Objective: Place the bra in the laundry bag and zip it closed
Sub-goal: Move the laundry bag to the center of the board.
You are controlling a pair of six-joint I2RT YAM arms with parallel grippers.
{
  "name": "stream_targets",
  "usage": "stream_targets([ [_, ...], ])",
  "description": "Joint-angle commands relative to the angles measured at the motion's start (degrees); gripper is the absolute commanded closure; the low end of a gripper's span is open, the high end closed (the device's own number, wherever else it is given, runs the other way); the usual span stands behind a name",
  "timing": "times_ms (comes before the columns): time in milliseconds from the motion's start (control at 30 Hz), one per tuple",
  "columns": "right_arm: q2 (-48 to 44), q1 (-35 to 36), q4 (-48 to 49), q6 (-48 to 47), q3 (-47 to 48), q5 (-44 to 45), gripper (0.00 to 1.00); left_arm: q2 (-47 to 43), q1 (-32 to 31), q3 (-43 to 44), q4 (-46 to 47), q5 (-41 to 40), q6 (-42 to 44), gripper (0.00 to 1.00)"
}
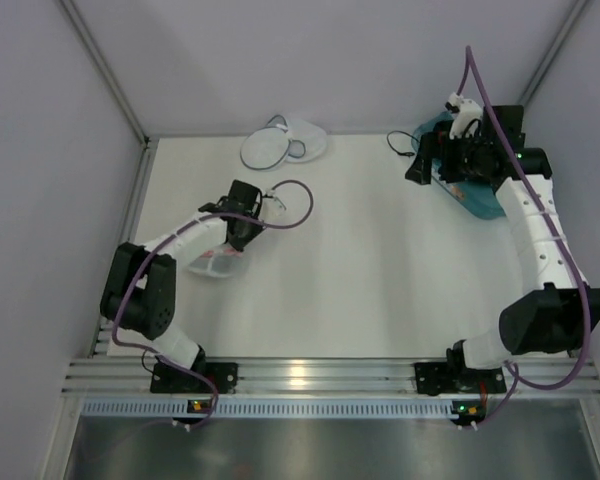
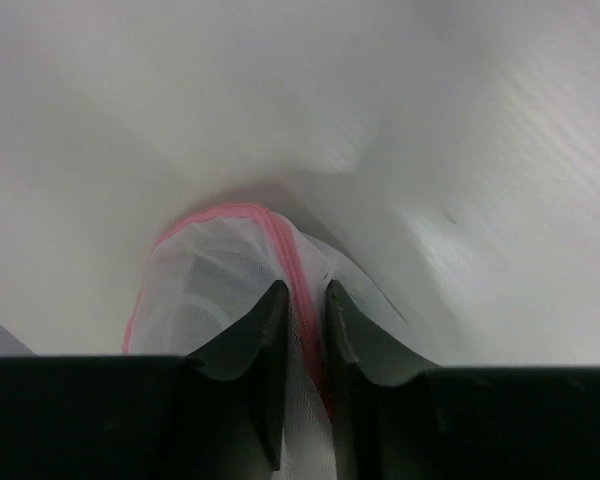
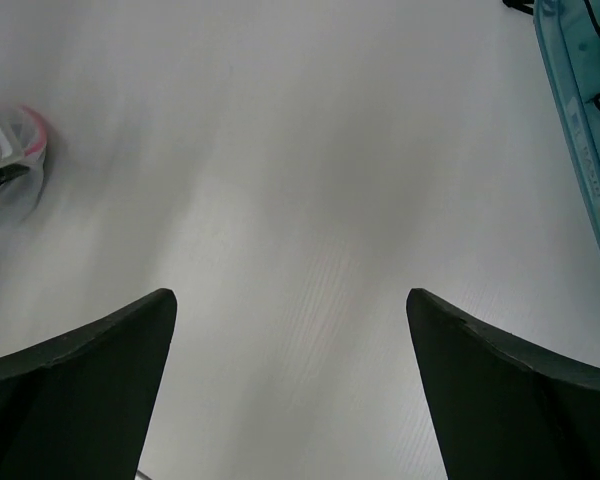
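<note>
The laundry bag (image 1: 283, 143), white mesh with a thin grey rim, lies flat at the back of the table, away from both arms. Of the bra, only a thin black strap (image 1: 395, 144) shows, looping out beside the teal bin; the rest is hidden under my right arm. My right gripper (image 1: 420, 166) hovers at the bin's left edge, open with nothing between its fingers (image 3: 100, 380). My left gripper (image 2: 305, 300) is at the left of the table, shut on the rim of a different round mesh bag with a pink rim (image 2: 280, 240).
The teal plastic bin (image 1: 472, 198) stands at the back right, its wall (image 3: 580, 130) at the right edge of the right wrist view. The pink-rimmed bag (image 1: 216, 262) lies under the left arm. Grey walls enclose the table on three sides.
</note>
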Motion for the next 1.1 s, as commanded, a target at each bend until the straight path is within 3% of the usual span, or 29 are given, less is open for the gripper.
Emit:
stream_targets([
  [0,0.0,-1.8,3.3,1.1,0.6,-4.9,0.01,7.5,7.7,5.3,8.2,4.3,8.5,0.79],
  [100,1.1,-1.7,3.0,1.0,0.4,-5.8,0.01,12.9,12.3,11.5,14.0,4.6,10.4,1.00],
  [333,2.3,-3.7,1.6,-0.2,0.7,-6.0,0.01,23.8,17.5,22.3,31.7,5.0,16.7,1.00],
  [467,2.9,-3.8,1.4,-0.2,0.5,-6.2,0.00,25.8,20.7,28.9,39.3,11.4,10.8,1.00],
  [667,2.4,-3.8,3.9,4.0,-1.1,-8.8,0.01,26.8,22.3,26.4,45.3,11.8,12.7,1.00],
  [733,1.7,-3.8,5.5,5.1,-2.0,-9.8,0.01,26.4,22.3,23.5,45.3,11.5,14.8,0.90],
  [833,0.1,-3.8,7.8,6.2,-3.4,-9.2,0.01,25.6,22.3,21.0,45.3,8.9,15.1,0.51],
  [900,-1.9,-3.8,9.6,6.0,-4.1,-8.5,0.01,23.1,22.3,20.1,45.3,6.0,14.0,0.37],
  [933,-2.6,-3.8,10.0,5.4,-4.1,-7.9,0.01,21.8,22.3,19.2,45.3,5.5,12.4,0.25],
  [1067,-5.7,-3.8,10.4,1.9,-3.3,-4.6,0.01,13.1,24.0,18.6,43.9,6.7,6.2,0.12],
])
